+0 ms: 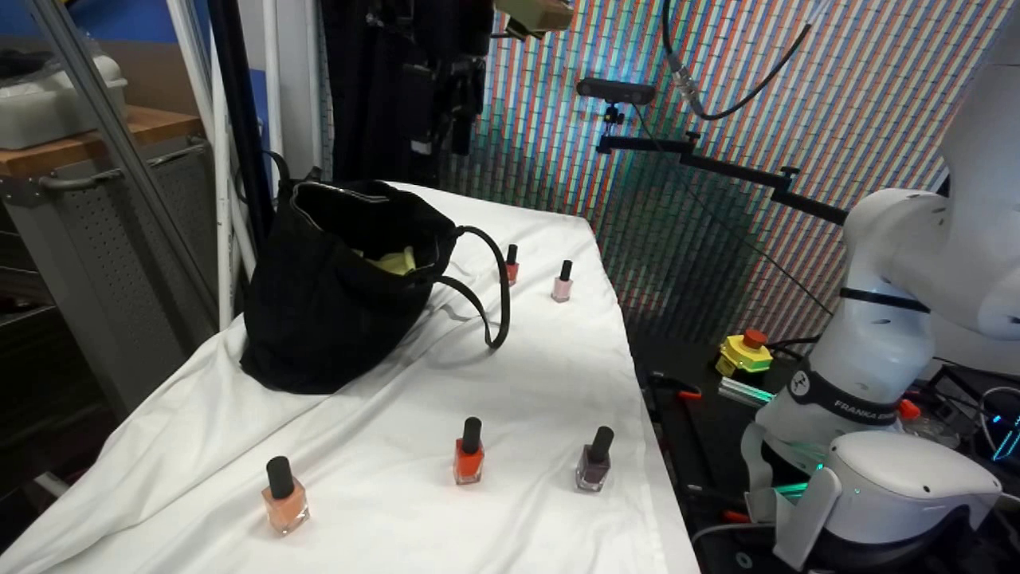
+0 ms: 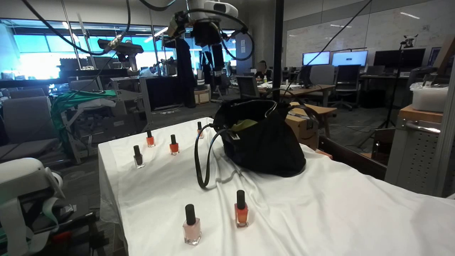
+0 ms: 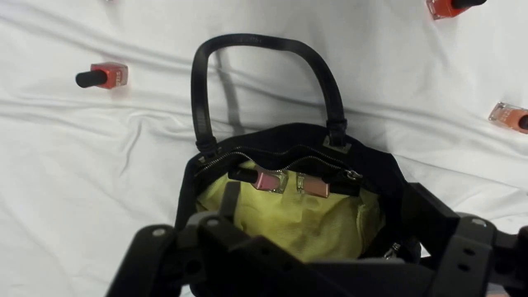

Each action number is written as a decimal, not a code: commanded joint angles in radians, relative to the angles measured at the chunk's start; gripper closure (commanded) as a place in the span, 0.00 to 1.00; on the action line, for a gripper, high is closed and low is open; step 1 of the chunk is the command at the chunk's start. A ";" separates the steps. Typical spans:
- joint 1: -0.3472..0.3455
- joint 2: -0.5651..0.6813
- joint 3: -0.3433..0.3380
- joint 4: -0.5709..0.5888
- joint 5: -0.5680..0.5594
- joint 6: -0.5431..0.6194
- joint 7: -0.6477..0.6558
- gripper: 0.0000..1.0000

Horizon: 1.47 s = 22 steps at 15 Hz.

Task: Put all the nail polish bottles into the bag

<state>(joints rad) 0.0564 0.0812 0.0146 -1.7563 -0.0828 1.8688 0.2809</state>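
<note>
The black bag stands on the white cloth, its mouth up. Inside, against the yellow-green lining, lie a pink bottle and a peach bottle. Several nail polish bottles stand on the cloth: dark grey, orange-red, peach, pale pink and red among them. Above the bag hangs my gripper, its fingers wide apart with nothing between them; the bag's opening shows through the gap. In an exterior view the gripper appears high over the table.
A looped handle arches out from the bag's rim over the cloth. The tablecloth has folds and drops at the table's edge. An emergency-stop box and a white headset are beside the arm's base.
</note>
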 commanded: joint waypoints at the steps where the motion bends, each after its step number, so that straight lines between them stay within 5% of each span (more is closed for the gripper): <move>1: -0.017 -0.114 -0.003 -0.102 0.020 -0.013 0.015 0.00; 7: -0.035 -0.170 -0.001 -0.182 0.025 0.000 0.036 0.00; 8: -0.095 -0.160 -0.065 -0.207 0.037 0.032 -0.076 0.00; 15: -0.256 -0.061 -0.234 -0.172 0.185 -0.024 -0.336 0.00; 22: -0.284 -0.011 -0.238 -0.206 0.174 -0.008 -0.370 0.00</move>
<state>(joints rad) -0.2313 0.0584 -0.2324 -1.9609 0.0897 1.8604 -0.0776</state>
